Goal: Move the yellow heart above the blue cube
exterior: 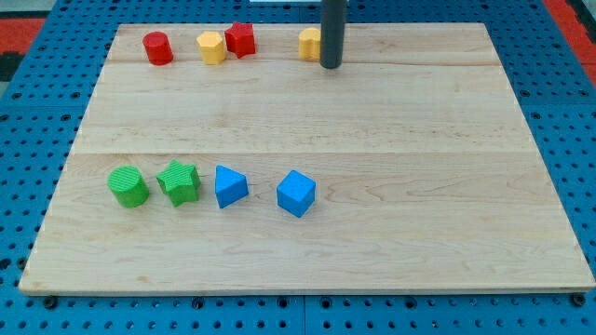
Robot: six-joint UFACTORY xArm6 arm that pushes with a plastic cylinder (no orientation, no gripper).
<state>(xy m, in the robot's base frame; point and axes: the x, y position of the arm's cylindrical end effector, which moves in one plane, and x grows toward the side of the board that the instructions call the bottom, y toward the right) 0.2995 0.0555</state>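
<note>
The yellow heart lies near the view's top edge of the wooden board, a little right of centre, with its right side hidden behind the rod. My tip rests on the board just right of and slightly below the heart, touching or nearly touching it. The blue cube sits well below, in the lower middle of the board, almost straight under the heart.
A red cylinder, a yellow hexagon and a red star line the top left. A green cylinder, a green star and a blue triangle stand in a row left of the cube. The board lies on blue pegboard.
</note>
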